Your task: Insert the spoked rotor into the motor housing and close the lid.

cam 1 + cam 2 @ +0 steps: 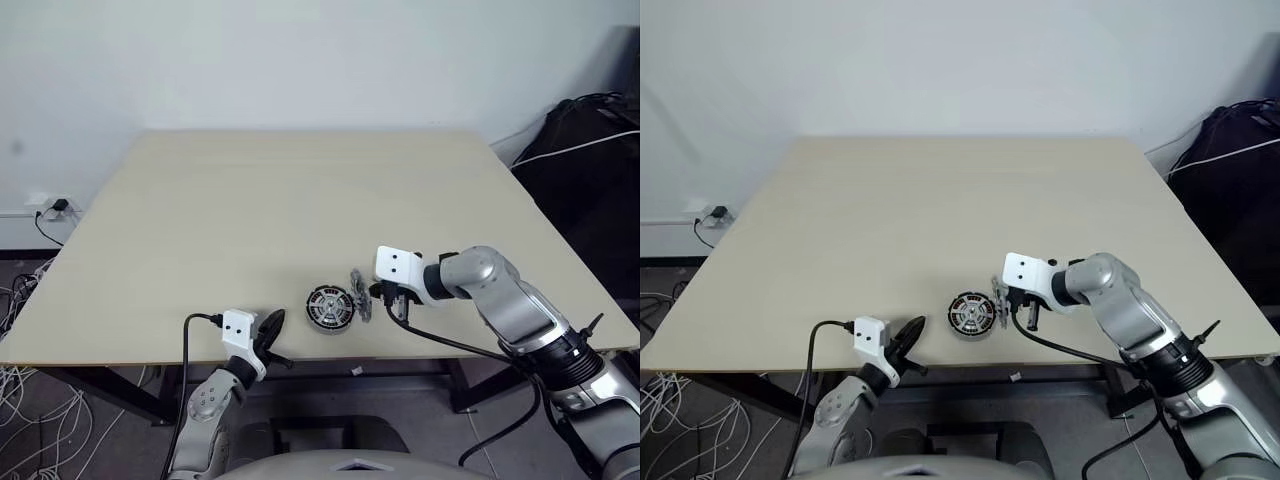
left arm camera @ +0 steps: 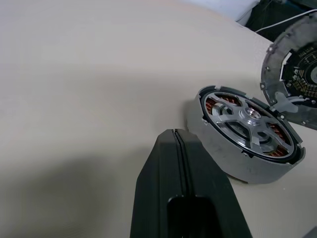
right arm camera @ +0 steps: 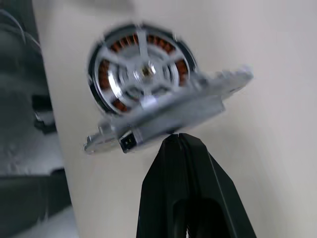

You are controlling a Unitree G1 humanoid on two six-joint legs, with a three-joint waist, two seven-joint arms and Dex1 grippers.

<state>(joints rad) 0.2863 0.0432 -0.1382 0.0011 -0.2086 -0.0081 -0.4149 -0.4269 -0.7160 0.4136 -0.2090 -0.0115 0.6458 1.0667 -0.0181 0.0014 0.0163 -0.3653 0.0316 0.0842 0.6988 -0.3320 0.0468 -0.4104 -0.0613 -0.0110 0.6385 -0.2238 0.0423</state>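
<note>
Misalignment is the danger: the right gripper (image 3: 174, 141), fingers clamped on the lid (image 2: 292, 69), holds it tilted on edge just beside the motor housing (image 1: 329, 308) near the table's (image 1: 300, 200) front edge, spoked rotor (image 2: 250, 124) already seated inside; lowered skewed, it could jam or slip. Left gripper (image 1: 270, 327) hangs closed, empty

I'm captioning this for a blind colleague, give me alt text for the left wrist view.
The motor housing sits on a pale wooden table with the spoked rotor already seated over its copper windings. Beside it the lid is held tilted on edge, and the shut left gripper points toward the housing, apart from it.
</note>
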